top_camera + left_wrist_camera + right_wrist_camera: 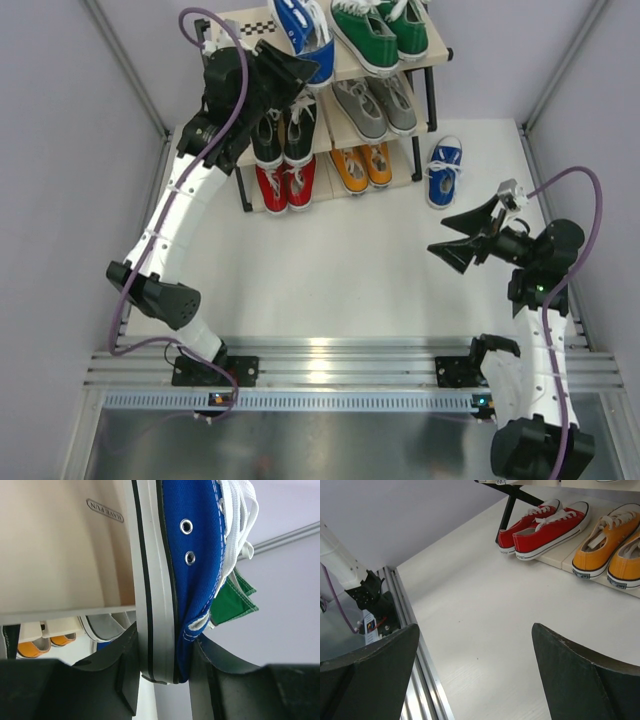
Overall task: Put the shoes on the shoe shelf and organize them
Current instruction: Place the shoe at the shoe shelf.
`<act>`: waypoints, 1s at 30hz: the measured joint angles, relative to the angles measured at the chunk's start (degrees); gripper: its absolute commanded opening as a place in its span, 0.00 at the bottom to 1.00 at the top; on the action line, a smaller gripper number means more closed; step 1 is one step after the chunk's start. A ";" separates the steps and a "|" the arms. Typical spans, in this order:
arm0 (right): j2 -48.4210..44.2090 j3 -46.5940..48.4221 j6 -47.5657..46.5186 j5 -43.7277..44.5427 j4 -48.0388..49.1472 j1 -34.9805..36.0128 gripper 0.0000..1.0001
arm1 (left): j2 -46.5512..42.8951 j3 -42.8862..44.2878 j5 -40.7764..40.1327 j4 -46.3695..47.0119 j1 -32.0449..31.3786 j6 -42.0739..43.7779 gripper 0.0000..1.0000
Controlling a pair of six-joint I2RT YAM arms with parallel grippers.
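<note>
One blue shoe (197, 570) clamped in left claw (162, 667), over shelf (437, 48) top board beside green pair (380, 30). Mate (443, 172) on table (330, 270), long axis near-far, just beyond empty, spread right claw (455, 238).

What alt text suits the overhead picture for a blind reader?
From above, the left gripper holds a blue shoe at the top of a shoe shelf, beside a green pair. Lower tiers hold a black pair, grey pair, red pair and orange pair; another blue shoe lies on the table near the open right gripper.
</note>
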 measured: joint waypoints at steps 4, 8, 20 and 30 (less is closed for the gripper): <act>-0.81 0.00 0.04 -0.07 0.02 -0.24 0.94 | 1.88 3.10 0.87 -1.40 1.31 -1.60 0.00; -1.25 0.00 0.20 -0.09 0.07 -0.35 0.94 | 4.55 6.97 1.11 -3.82 2.36 -2.82 0.00; -2.10 -0.72 0.74 -0.11 0.46 -0.81 0.95 | 7.98 13.31 3.04 -9.77 5.01 -7.30 0.59; -2.45 -0.72 1.64 -0.09 0.50 -1.27 0.95 | 7.98 16.41 4.44 -10.08 6.80 -8.33 0.88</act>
